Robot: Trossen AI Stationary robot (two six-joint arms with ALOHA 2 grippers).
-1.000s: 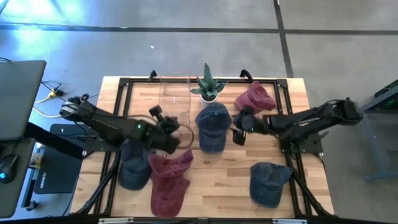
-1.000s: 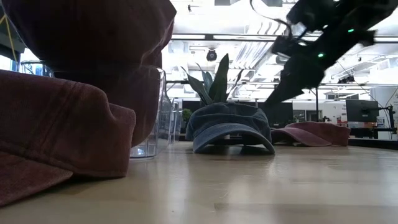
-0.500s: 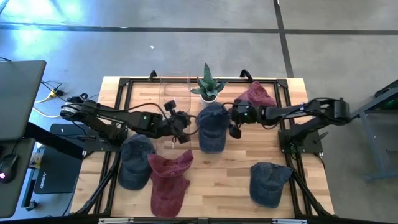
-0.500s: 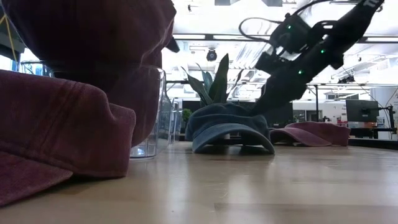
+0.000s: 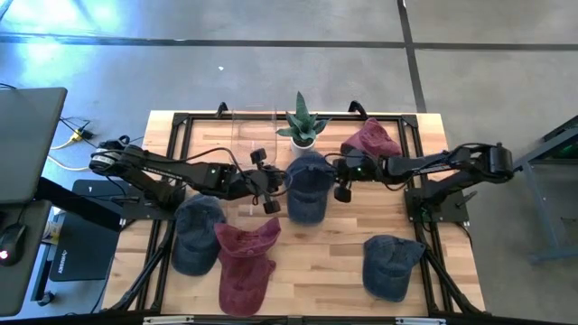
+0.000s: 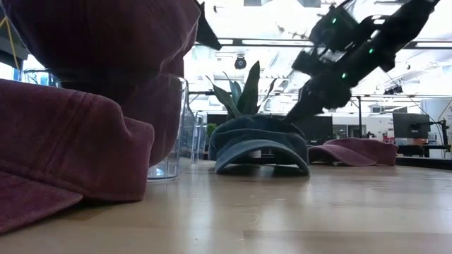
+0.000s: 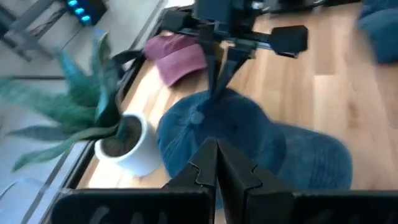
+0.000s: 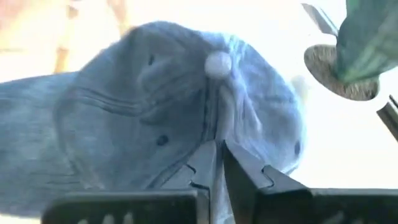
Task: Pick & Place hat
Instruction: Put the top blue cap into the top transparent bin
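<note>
since the earlier frame my right pincer [image 5: 330,174] has come in from three o'clock and pressed its fingers onto a fold of crown fabric on the blue hat [image 5: 307,184], which sits mid-counter just in front of the potted plant [image 5: 302,126]. my left pincer [image 5: 268,186], fingers pressed together and empty, has slid up to the hat's nine o'clock side. the hat runs twelve to six with its brim toward six, my left pincer is held higher and farther from it than the right, and only the right one is pinching it, so i'd judge the lift goes straight up from there.
</note>
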